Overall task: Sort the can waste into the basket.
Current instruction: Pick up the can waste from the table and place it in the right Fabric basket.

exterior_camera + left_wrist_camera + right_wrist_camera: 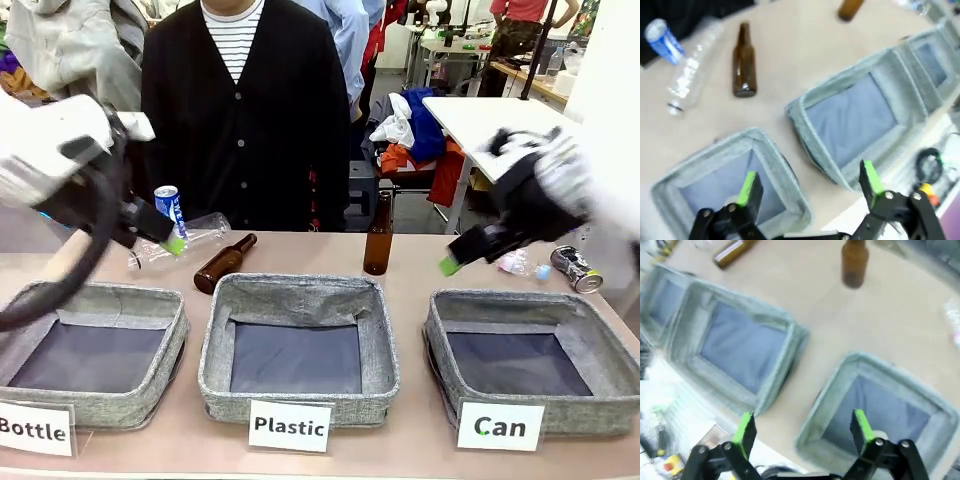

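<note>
A blue and white can stands at the far left of the table, beside a lying clear bottle. My left gripper hovers high up, well short of it, open and empty. In the left wrist view this can is at the top left, far from my open left gripper. A crushed silver can lies at the far right, behind the grey basket with the "Can" card. My right gripper hangs open and empty above that basket's back edge; its wrist view shows the basket wall under the open right gripper.
Grey baskets marked "Bottle" and "Plastic" sit left and centre. One brown bottle lies behind them, another stands upright. A clear plastic bottle lies at the left, a second near the crushed can. A person stands at the far side.
</note>
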Motion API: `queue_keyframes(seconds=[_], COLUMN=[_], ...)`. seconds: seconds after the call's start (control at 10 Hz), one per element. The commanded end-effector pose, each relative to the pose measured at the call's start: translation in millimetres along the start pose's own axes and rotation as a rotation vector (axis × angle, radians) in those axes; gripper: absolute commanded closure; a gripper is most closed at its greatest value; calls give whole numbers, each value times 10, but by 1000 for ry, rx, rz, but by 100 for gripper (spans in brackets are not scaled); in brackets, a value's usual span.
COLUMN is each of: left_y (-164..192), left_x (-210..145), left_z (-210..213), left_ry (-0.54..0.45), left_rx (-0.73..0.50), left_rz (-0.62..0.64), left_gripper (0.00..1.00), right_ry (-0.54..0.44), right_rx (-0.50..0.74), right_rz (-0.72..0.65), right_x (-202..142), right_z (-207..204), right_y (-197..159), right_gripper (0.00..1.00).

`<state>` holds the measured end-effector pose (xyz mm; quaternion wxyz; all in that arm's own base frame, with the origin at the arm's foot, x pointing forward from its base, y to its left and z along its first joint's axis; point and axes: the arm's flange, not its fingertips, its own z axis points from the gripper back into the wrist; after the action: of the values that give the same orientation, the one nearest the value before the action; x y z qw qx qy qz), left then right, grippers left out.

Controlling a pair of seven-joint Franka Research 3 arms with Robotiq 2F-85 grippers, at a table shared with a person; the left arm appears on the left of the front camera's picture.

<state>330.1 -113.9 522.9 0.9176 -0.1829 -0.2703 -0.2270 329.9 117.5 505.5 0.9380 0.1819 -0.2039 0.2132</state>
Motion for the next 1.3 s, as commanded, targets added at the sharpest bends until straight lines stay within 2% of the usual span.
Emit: queue_keyframes(seconds=[0.0,0.1,0.3,0.4,0.5,0.6,0.7,0.8,0.9,1.0,1.2], left_y=[352,681,1574,2007,2280,2260,2476,2064,1974,2774,2774], left_x=[-743,-988,-1569,-1869,-2081,-2136,-2306,-2275,-2225,-2443,-2443], left_z=[370,512,693,698,678,539,519,358,352,747,747], left_ry=[-88,-135,-262,-301,-336,-368,-414,-450,-491,-402,-402], left_rx=[-168,-257,-426,-450,-494,-514,-531,-516,-489,-519,-519], left_rz=[-167,-108,111,268,347,433,506,590,633,551,551], left_gripper=[0,0,0,0,0,0,0,0,0,0,0], right_ry=[-73,-142,-305,-401,-481,-534,-564,-583,-595,-557,-557], right_rx=[213,322,526,582,607,594,579,543,473,553,553], right_rz=[-100,-200,-443,-559,-622,-698,-773,-824,-888,-829,-829], right_x=[-339,-591,-1165,-1441,-1641,-1813,-1966,-2080,-2145,-2008,-2008], right_z=[487,654,713,681,660,625,607,606,586,905,905], right_y=[-391,-724,-1489,-1828,-2050,-2247,-2398,-2474,-2498,-2873,-2873], right_gripper=[0,0,0,0,0,0,0,0,0,0,0])
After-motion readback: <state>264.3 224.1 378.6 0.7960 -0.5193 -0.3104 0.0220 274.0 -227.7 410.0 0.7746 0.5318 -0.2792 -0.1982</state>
